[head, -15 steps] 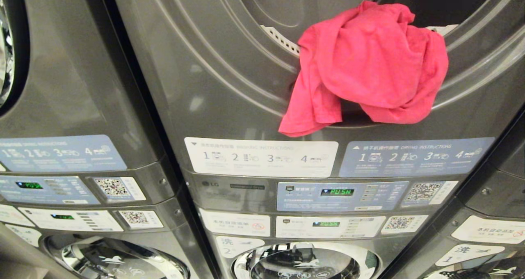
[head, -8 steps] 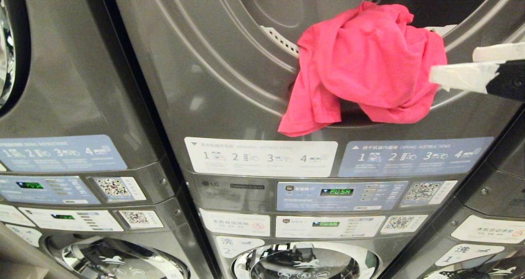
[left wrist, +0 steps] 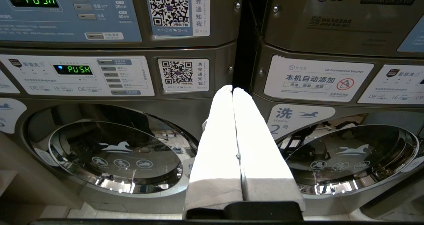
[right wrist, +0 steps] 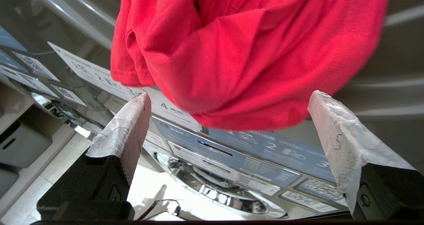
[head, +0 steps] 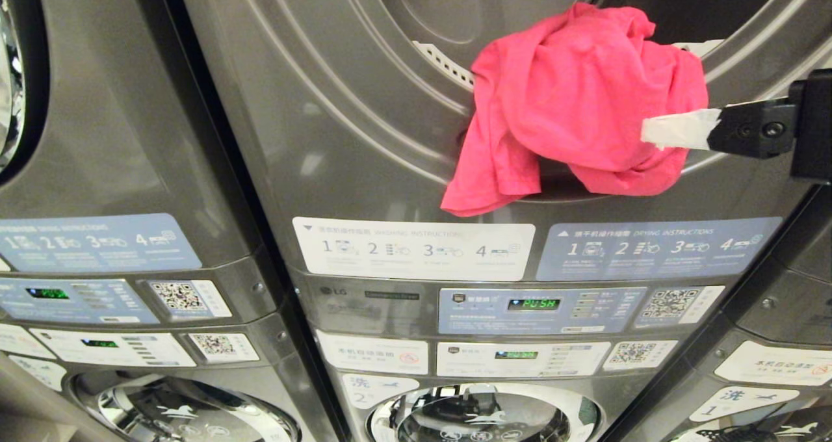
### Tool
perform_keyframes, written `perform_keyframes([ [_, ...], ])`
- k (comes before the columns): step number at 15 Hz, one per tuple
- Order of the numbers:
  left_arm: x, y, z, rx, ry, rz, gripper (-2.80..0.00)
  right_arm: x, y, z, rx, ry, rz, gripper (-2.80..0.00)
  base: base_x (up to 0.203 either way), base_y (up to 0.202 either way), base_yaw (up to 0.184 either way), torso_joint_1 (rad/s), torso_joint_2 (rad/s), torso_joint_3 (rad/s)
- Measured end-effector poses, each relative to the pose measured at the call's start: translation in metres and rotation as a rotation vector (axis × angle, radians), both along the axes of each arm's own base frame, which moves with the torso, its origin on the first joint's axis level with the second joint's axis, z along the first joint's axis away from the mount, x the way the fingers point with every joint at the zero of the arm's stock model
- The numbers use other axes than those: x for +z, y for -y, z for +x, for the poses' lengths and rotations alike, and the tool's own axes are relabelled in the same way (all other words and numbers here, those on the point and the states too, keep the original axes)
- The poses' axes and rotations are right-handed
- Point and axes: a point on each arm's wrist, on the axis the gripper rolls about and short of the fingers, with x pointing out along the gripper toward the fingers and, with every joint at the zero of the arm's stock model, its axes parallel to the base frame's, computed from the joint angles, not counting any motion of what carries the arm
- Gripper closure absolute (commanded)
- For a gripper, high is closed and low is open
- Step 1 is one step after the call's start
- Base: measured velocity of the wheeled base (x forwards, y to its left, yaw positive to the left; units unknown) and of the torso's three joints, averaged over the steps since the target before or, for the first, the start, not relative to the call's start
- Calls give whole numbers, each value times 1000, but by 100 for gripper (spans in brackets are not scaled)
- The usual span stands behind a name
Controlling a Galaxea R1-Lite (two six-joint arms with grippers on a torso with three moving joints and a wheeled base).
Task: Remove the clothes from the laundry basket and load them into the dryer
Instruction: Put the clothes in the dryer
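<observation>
Right tool (head: 650,130) spread wide, crumpled pink garment (head: 578,104) on dryer rim (head: 734,156)

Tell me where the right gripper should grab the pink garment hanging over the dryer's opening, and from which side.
Probably grip the bulging lower fold of the pink garment, coming from the robot's right, where the open right gripper already faces it. That bunched lobe hangs outside the dryer opening's rim, thick enough to pinch; the flat left flap offers less.

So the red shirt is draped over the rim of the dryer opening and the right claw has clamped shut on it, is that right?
Not quite. The red shirt does hang over the rim of the dryer opening, but the right claw is open; the right wrist view shows its fingers spread wide on either side of the cloth, not clamped on it.
</observation>
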Motion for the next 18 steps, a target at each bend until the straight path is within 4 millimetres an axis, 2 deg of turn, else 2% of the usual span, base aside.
perform_keyframes([
  [8, 0, 0, 0, 0, 0, 0, 0, 4, -51, 35, -106, -42, 51, -280, 0, 0, 0, 0, 0, 0],
  [11, 0, 0, 0, 0, 0, 0, 0, -3, -70, 43, -180, -40, 12, -280, 0, 0, 0, 0, 0, 0],
  [16, 0, 0, 0, 0, 0, 0, 0, -11, -86, 55, -213, -52, -10, -280, 0, 0, 0, 0, 0, 0],
  [17, 0, 0, 0, 0, 0, 0, 0, -11, -89, 57, -227, -50, -7, 0, 0, 0, 0, 0, 0, 0],
  [18, 0, 0, 0, 0, 0, 0, 0, -11, -91, 59, -245, -48, -4, 0, 0, 0, 0, 0, 0, 0],
])
